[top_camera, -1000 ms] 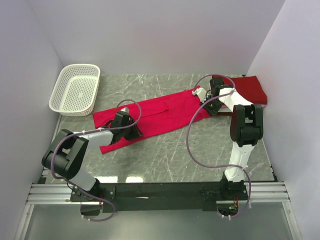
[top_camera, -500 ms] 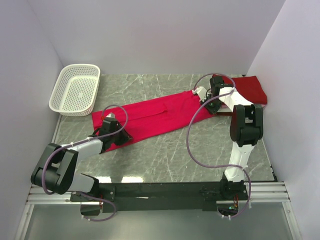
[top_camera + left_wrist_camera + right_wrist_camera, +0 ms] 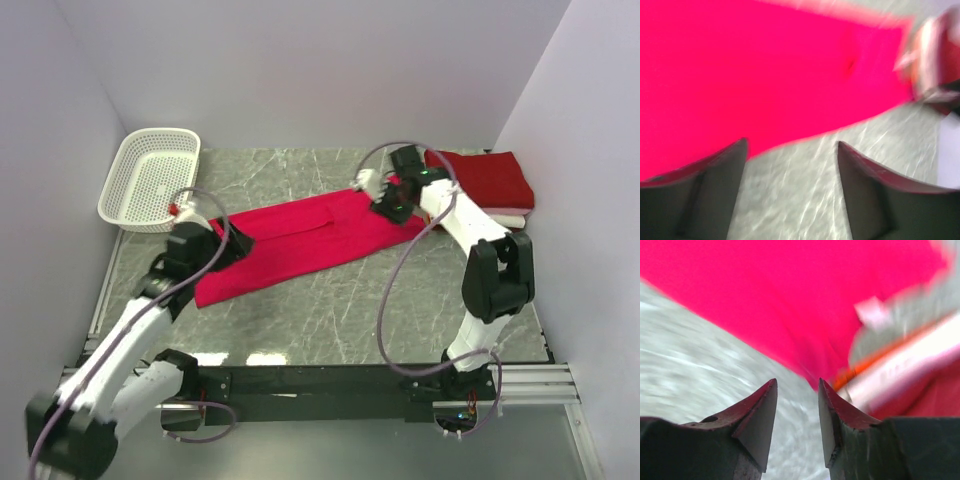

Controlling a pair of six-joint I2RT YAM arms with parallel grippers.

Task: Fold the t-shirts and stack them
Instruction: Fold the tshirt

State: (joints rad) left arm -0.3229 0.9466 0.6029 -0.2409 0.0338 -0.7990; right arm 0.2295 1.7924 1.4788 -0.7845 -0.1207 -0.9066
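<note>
Left gripper [image 3: 791, 146] has swung left, right gripper [image 3: 797, 382] too. Both are hanging released, empty, over one pinkish-red shirt [image 3: 300, 235] lying across the table [image 3: 330, 300]. One crimson shirt [image 3: 490, 178] is sitting atop one white shirt [image 3: 510, 218], far right.

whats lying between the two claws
The pinkish-red t-shirt, laid out as a long strip, spans the stretch from left claw to right claw, seen in the top view.

pinkish-red t-shirt [image 3: 300, 235] bright, plain, centre | crimson t-shirt [image 3: 488, 176] darker, plain, 2 o'clock | white t-shirt [image 3: 512, 219] edge showing under crimson | basket [image 3: 186, 190] white lattice, 10 o'clock | table [image 3: 340, 300] grey marble, pale veins | left arm [image 3: 130, 330] light grey, black joints | right arm [image 3: 495, 280] same | cable [image 3: 385, 300] mauve | walls [image 3: 300, 70] pale lilac
</note>
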